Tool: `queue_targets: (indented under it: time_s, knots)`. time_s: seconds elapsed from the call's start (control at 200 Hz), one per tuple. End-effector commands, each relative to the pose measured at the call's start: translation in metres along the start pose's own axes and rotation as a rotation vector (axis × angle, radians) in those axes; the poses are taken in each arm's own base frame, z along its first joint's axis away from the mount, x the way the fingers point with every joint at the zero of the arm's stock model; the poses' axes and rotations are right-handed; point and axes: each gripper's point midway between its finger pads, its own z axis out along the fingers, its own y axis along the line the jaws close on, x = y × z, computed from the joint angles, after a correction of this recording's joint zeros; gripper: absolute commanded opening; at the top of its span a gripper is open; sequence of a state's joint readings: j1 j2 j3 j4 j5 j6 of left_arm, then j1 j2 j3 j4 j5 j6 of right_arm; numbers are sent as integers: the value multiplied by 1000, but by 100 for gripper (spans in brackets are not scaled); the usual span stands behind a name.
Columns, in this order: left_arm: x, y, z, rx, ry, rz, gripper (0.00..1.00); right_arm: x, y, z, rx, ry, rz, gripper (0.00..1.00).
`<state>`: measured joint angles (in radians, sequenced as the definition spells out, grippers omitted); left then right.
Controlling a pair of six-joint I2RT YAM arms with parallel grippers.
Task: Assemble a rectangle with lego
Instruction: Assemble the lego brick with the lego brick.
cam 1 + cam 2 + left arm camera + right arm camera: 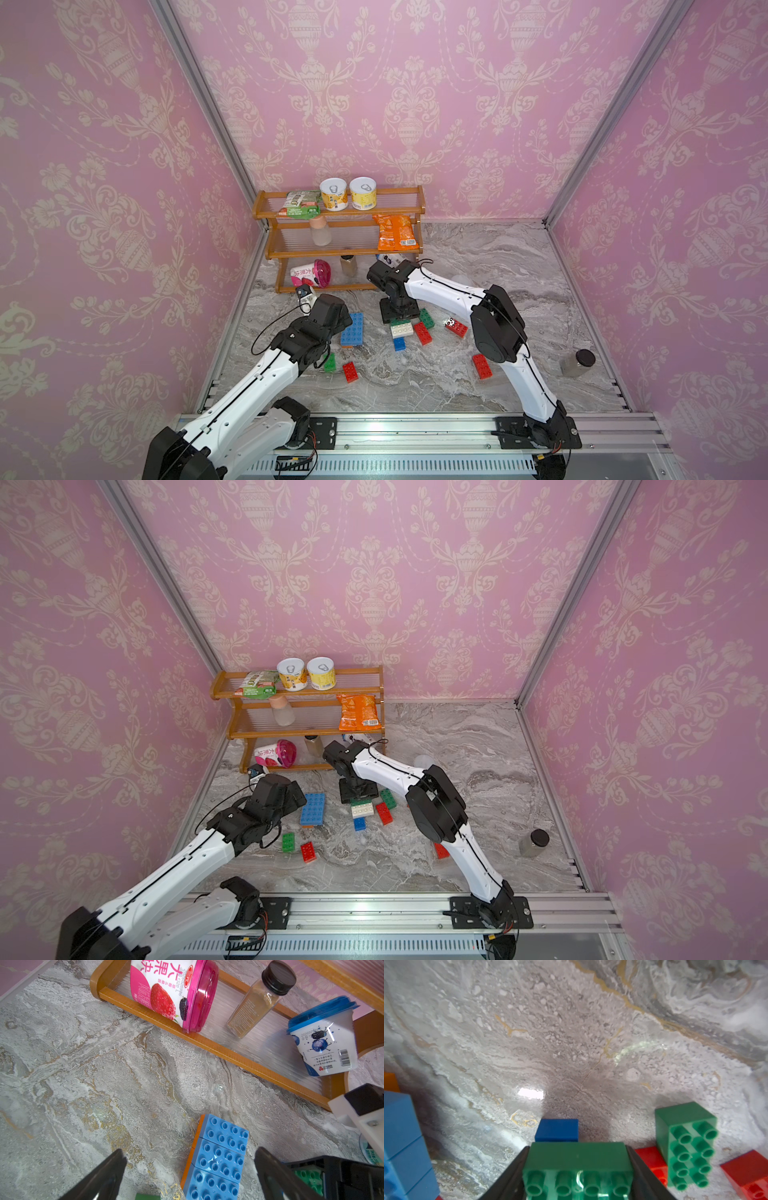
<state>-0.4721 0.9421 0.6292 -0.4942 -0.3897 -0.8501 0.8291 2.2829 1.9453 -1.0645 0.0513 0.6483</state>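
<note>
A flat block of three light-blue lego bricks on an orange layer [352, 329] [312, 809] [220, 1153] lies left of centre. My left gripper [190, 1155] hangs open over its near end, jaws wide on either side, touching nothing. My right gripper [577, 1169] is shut on a green brick [577, 1165] [399, 322], low over a white brick [401, 330]. On the near side of it lies a small blue brick [556, 1130] [399, 343], to its right a green brick [687, 1142] [427, 318] and a red brick [422, 333].
More loose bricks: red [456, 327], red [482, 366], red [350, 371], green [330, 362]. A wooden shelf rack [345, 249] with cans, packets and yogurt cups stands at the back left. A black-lidded jar [577, 362] stands near the right wall.
</note>
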Motion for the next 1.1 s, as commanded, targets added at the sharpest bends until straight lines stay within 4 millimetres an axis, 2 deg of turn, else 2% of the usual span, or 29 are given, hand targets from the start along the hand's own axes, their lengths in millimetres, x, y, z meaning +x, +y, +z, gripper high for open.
queue_targets:
  time_s: [0.0, 0.335, 0.795, 1.091]
  knots:
    - [2, 3, -1, 0, 10, 13, 99, 4, -12, 11, 55, 36, 23, 0]
    - [2, 4, 0, -2, 12, 14, 99, 5, -11, 21, 49, 59, 46, 0]
    - [4, 5, 1, -7, 16, 17, 99, 11, -21, 35, 79, 117, 70, 0]
    - [4, 5, 1, -6, 16, 16, 99, 16, -36, 47, 160, 161, 86, 0]
